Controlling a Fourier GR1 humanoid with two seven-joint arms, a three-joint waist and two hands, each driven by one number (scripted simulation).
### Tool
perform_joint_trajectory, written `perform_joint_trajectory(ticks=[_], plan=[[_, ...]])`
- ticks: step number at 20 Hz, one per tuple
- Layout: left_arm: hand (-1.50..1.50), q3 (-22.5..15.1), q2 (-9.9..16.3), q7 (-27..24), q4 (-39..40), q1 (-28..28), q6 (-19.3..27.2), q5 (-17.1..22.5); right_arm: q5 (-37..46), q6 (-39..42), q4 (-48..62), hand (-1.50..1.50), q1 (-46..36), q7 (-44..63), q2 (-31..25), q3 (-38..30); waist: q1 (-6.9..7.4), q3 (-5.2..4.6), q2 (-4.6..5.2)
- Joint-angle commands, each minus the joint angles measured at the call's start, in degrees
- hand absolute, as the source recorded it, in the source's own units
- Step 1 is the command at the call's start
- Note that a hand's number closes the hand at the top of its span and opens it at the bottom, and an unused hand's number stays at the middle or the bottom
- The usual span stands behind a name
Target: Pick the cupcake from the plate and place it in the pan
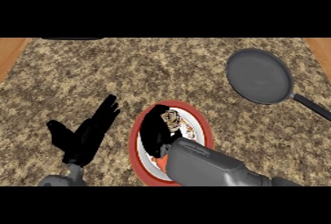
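Counter (129, 70): a speckled brown stone top filling the head view, with wooden strips at the far left and far right corners.

Right forearm (207, 168): grey, entering from the near edge right of centre and lying across the near right part of the plate.

Pan (258, 76): dark grey and round, at the far right of the counter, well apart from the plate. Its black handle (313, 107) runs toward the near right and leaves the view at the right edge. Nothing lies in the pan.

Plate (137, 131): red rim, white centre, near the middle of the counter toward the near edge. The forearm hides its near right portion.

Left hand (87, 133): black, at the near left just beside the plate's left rim but not touching it. Fingers straight and pointing far-right, thumb spread to the left. It holds nothing and rests upright.

Right hand (155, 131): black, over the plate's centre. Its fingers are curled around the cupcake from the left and near sides.

Cupcake (172, 119): brown with lighter markings, on the plate, partly hidden by the curled fingers. Whether it sits on the plate surface or is raised cannot be told from this view.
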Motion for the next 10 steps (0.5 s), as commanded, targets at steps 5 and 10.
perform_joint_trajectory(ticks=[5,10], plan=[[0.0,-1.55,-3.02,2.0,-1.35,0.49,2.32,-2.39,7.9,-10.51,9.19,1.5,-1.87,-6.92,1.4,-1.6,0.1,-0.02,0.12],[0.0,2.26,-0.72,-0.07,0.35,0.1,1.38,-0.53,-10.13,-10.9,-0.02,1.5,13.01,9.52,1.46,-24.19,-4.17,0.36,0.0]])
